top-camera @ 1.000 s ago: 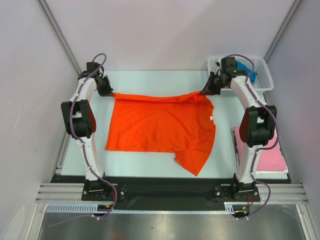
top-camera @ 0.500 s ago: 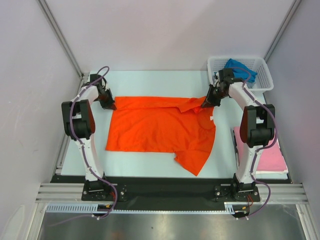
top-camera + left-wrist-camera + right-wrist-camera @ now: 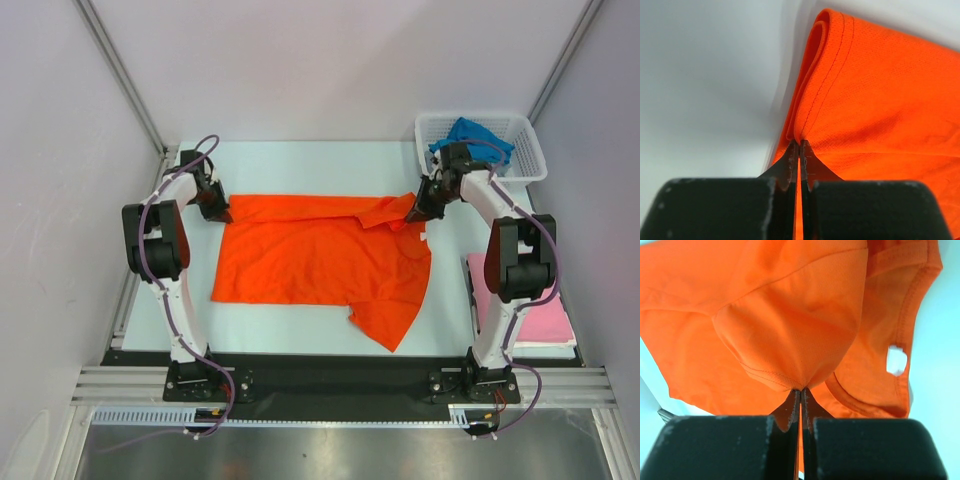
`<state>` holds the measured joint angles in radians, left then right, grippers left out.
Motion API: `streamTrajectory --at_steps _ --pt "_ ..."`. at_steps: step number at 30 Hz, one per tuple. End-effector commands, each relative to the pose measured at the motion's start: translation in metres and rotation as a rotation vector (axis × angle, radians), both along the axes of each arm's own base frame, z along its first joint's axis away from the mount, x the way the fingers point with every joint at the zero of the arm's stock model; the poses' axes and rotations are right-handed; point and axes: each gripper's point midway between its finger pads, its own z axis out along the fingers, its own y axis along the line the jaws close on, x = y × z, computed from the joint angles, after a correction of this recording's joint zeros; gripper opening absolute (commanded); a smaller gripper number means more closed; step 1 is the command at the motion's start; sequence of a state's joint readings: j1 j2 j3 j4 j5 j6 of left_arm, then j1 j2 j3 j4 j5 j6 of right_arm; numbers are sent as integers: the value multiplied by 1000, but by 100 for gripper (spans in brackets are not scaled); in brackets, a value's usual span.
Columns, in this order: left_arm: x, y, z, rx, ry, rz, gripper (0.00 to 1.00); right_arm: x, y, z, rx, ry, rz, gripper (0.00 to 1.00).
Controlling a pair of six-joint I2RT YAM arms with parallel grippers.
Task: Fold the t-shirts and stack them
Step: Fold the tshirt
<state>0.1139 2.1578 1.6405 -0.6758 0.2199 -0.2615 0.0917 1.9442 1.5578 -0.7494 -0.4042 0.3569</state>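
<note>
Item: bright orange-red cloth t-shirt (image 3: 320, 262), lying spread; left gripper (image 3: 222, 213) clamped on its ten-o'clock corner, right gripper (image 3: 412, 215) clamped on its two-o'clock sleeve.

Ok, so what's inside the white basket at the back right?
A crumpled blue t-shirt lies in the white basket. Whatever sits under it is covered, and the right arm hides the basket's near left corner.

Matt, fine-mesh knit cloth, stitched hems: orange-red t-shirt (image 3: 880, 100). White plastic mesh: basket (image 3: 530, 150). Smooth matt: table (image 3: 300, 165).
</note>
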Motion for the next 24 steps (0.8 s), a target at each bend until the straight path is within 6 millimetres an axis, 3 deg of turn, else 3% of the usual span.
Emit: streamTrajectory --at_steps 1,24 --pt "2 5 30 23 -57 -8 0 -5 -5 16 -22 -55 12 0" --pt "-7 7 8 33 -3 -3 0 -27 2 -10 -14 11 26 0"
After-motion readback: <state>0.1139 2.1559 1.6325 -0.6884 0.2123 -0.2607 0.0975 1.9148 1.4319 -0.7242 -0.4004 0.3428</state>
